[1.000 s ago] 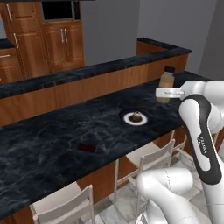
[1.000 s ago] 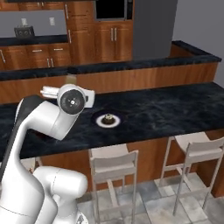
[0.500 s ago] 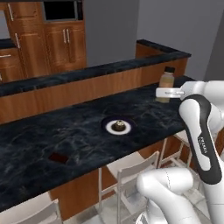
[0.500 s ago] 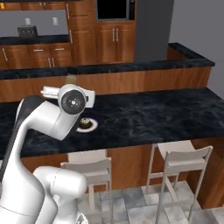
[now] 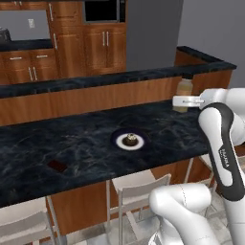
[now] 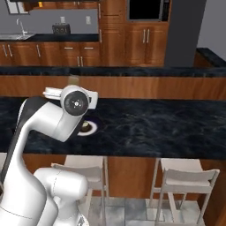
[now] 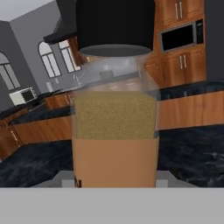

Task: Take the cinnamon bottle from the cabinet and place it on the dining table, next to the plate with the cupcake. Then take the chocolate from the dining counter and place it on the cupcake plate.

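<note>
Above the dark surface (image 5: 72, 143), right of plate (image 5: 128, 141): cinnamon bottle (image 5: 183, 91), upright, long axis vertical, cap up; end effector (image 5: 184, 101) narrowly parted, clamped on it.

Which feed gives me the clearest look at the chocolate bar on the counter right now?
The left base view: the chocolate lies flat and unobstructed on the dining counter, well left of the plate. I cannot make it out in the right base view or the hand view.

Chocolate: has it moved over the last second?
No. The chocolate stays front-left of the plate; the whole view shifted, so the camera moved, not the bar.
</note>
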You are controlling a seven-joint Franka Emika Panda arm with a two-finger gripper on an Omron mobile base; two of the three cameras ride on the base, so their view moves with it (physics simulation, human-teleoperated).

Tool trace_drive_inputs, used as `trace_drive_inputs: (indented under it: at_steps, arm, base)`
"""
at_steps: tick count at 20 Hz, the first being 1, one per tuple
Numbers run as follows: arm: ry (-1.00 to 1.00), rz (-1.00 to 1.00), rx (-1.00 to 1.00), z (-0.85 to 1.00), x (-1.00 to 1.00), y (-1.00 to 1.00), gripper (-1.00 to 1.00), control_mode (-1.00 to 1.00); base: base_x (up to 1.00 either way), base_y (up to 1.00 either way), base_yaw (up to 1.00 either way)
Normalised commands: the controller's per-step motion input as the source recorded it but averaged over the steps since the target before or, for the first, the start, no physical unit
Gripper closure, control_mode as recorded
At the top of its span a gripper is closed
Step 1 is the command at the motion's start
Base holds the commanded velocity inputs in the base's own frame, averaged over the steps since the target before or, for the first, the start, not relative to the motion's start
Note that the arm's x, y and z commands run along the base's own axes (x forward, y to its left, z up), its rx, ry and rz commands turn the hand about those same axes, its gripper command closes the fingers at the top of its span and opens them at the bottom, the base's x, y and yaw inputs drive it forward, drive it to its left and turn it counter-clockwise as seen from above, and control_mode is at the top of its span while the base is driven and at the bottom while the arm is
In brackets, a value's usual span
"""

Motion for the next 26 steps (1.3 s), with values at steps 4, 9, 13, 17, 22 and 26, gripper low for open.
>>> trace_drive_inputs:
  at_steps: [4, 9, 13, 17, 22, 26]
  arm:
    - [0.00, 0.00, 0.00, 0.00, 0.00, 0.00, 1.00, 1.00]
    - [0.00, 0.00, 0.00, 0.00, 0.00, 0.00, 1.00, 1.00]
    - [0.00, 0.00, 0.00, 0.00, 0.00, 0.00, 1.00, 1.00]
    - [0.00, 0.00, 0.00, 0.00, 0.00, 0.00, 1.00, 1.00]
    - [0.00, 0.00, 0.00, 0.00, 0.00, 0.00, 1.00, 1.00]
    - [0.00, 0.00, 0.00, 0.00, 0.00, 0.00, 1.00, 1.00]
  base:
    - [0.49, -0.45, 0.22]
    - [0.64, -0.29, 0.09]
    - [0.45, 0.01, 0.06]
    - [0.51, 0.19, 0.00]
    - [0.73, 0.10, -0.01]
    - [0.71, 0.05, 0.03]
